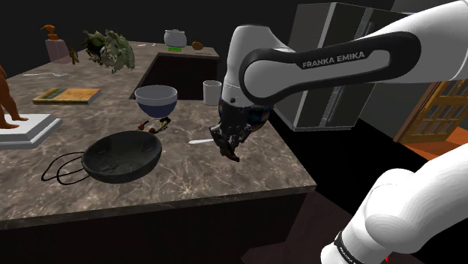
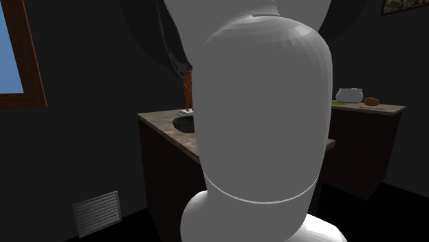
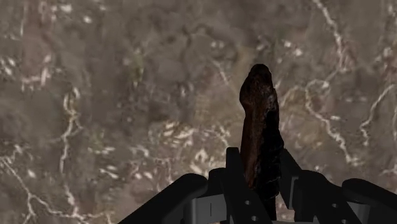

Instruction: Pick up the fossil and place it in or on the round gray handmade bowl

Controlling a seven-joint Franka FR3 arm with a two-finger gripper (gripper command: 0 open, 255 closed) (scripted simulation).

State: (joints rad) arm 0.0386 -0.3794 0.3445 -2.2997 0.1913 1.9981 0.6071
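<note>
On your counter (image 1: 247, 176), the gripper (image 1: 232, 148) clasps the fossil (image 3: 259, 121) above bare surface, to the shoulder view's right of the wide bowl (image 1: 122, 155); a smaller bowl (image 1: 156, 97) and cup (image 1: 212, 91) stand behind.

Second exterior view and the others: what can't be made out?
Second exterior view: the white arm hides most of the counter and nearly all the dark bowl.
Shoulder view: the gripper reads as one dark clump, its load unreadable; the small item by the blue-grey bowl is too small to name.
Wrist view: the fingers clasping the fossil hide its lower end.
</note>
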